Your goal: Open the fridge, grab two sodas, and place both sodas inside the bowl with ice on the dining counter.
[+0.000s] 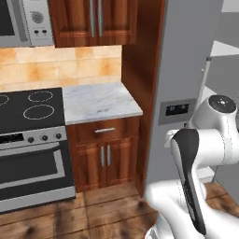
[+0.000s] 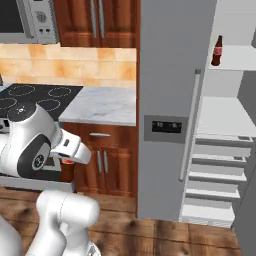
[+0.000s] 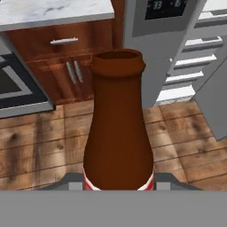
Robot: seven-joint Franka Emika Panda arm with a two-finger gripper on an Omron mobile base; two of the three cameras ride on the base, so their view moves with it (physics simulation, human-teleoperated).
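Left base view: fridge (image 1: 186,70) left door shut, arm in front of it. Right base view: right side open, one soda (image 2: 217,50) upright on an upper shelf (image 2: 232,59). Hand view: gripper (image 3: 119,186) clamped on the second soda (image 3: 118,128), held up over wood floor (image 3: 44,146).

Home kitchen: stove (image 1: 30,109), wood cabinets (image 1: 105,154), fridge (image 2: 175,100).
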